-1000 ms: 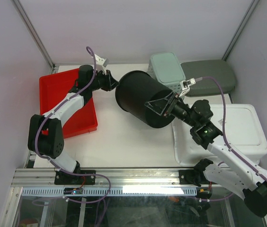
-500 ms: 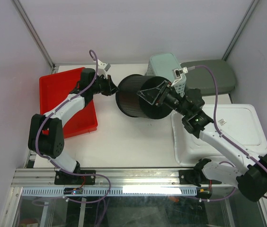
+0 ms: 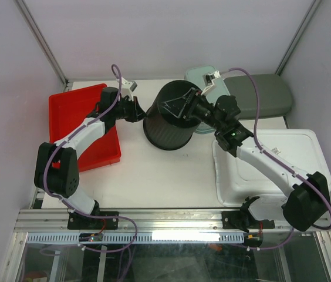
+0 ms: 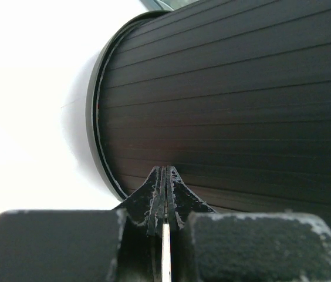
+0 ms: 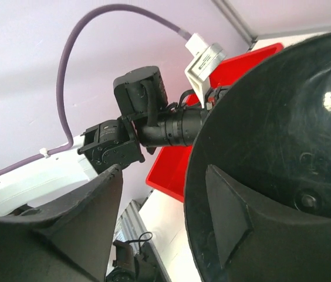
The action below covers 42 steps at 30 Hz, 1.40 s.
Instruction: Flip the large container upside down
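Two grippers are touching the large container (image 3: 165, 126), which is sitting tilted near the middle of the table (image 3: 154, 170), between the red tray (image 3: 74, 111) on the left and the white lid (image 3: 283, 158) on the right. It is a black round tub. Its outer wall is showing fine parallel ribs and a raised band at one end, and the outside of its closed end is looking smooth and glossy, with a small round dimple. Its closed end is facing up and towards the right arm, and its open mouth is pointing down at the table.

The right gripper (image 3: 183, 104) is open against the closed end, clamping nothing. The left gripper (image 3: 144, 111) is pressing its tips against the ribbed side. Its fingers are squeezed together with only a hairline slit between them, and they are holding nothing.

Whether the lower end is resting on the table or hanging just above it is hard to tell. A pale green bin (image 3: 198, 75) behind the tub is mostly being covered by the tub and the right arm. Each wrist view is cutting off most of the tub.
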Available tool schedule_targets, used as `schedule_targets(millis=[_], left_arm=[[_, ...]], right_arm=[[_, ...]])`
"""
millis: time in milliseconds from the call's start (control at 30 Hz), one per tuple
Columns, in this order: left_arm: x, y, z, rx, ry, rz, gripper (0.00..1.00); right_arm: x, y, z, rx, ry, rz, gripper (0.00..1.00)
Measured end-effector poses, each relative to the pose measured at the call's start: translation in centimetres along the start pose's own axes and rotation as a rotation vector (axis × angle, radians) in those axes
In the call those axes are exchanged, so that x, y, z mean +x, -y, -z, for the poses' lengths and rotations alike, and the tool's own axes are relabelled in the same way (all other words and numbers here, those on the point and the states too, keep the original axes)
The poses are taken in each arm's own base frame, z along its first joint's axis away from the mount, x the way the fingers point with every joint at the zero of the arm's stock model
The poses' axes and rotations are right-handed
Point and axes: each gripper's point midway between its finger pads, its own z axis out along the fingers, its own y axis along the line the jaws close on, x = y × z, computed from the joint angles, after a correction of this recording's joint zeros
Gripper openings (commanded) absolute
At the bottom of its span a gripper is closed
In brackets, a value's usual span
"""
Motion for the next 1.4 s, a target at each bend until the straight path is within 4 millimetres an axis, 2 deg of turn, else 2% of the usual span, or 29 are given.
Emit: schedule_targets(millis=[100,167,267,367,500,633,867,1033,1267,1400], left_arm=[[-0.1,-0.1,0.4,-0.008,0.001,0.023,0.0],[-0.3,-0.3,0.7,-0.014,0.004,0.037,0.0],[-0.5,-0.8,1.0,-0.029,0.009,0.06,0.01],[-0.6,-1.4,1.3,-0.044,0.012,0.078,0.02],[-1.4,-1.3,1.5,-0.046,0.023,0.083,0.03],[-2.7,-1.3,1.8,-0.048,0.044,0.082,0.05],[-3.8,-2.1,2.6,-0.076,0.056,0.096,0.13],[-4.2,-2.6,3.3,-0.103,0.056,0.108,0.21],[-6.2,-3.6,6.4,-0.17,0.108,0.122,0.37],[-7.4,-4.4,8.5,-0.222,0.147,0.142,0.38]], right_arm=[[-1.0,-0.5,0.9,0.022,0.021,0.045,0.68],[-1.8,-0.9,2.4,0.055,0.045,0.083,0.7],[-3.1,-1.8,5.3,0.09,0.105,0.145,0.72],[-3.7,-1.8,9.0,0.145,0.166,0.192,0.73],[-2.3,0.4,12.8,0.238,0.188,0.217,0.73],[0.2,3.1,14.8,0.324,0.138,0.218,0.7],[4.6,7.1,15.8,0.42,0.001,0.198,0.69],[6.8,8.8,15.8,0.441,-0.068,0.179,0.68],[8.8,10.3,14.3,0.441,-0.137,0.137,0.67],[9.1,10.8,13.1,0.434,-0.134,0.116,0.63]])
